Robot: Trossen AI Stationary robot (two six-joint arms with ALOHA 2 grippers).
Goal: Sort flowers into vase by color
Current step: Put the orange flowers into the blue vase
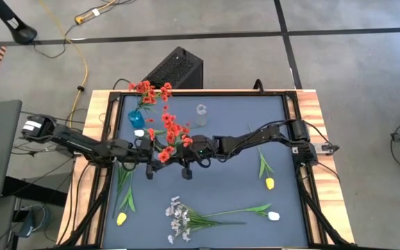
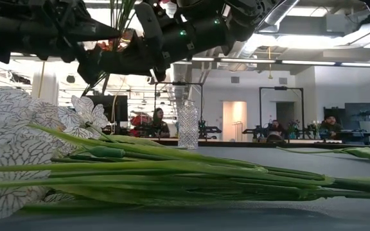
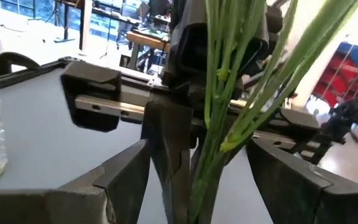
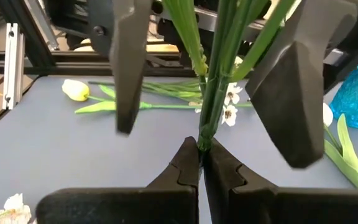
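Right gripper (image 4: 199,163) clamped tight on the green stems of the red bunch (image 1: 164,132), fingertips meeting around the stems' lower ends, seen clearly in the right wrist view. Left gripper (image 3: 197,155) spread wide on either side of those same stems, both fingers standing apart from them, no grip. Both grippers meeting above mid-table, just in front of the clear vase (image 1: 201,114), with the red blossoms fanning from the grippers toward the blue vase (image 1: 136,118). Blue vase left of the clear vase, near the table's back edge, a white bud (image 1: 139,132) lying just beside it. Further from the clear vase, toward the front edge: a white spray (image 1: 178,219) with long green stems, a separate white tulip lying beside it. Front left of the clear vase, a yellow tulip (image 1: 121,218) lying flat on the table (image 1: 235,187). Front right of the clear vase, another yellow tulip (image 1: 270,182). In the low view, people seated at desks in the room far behind the clear vase.
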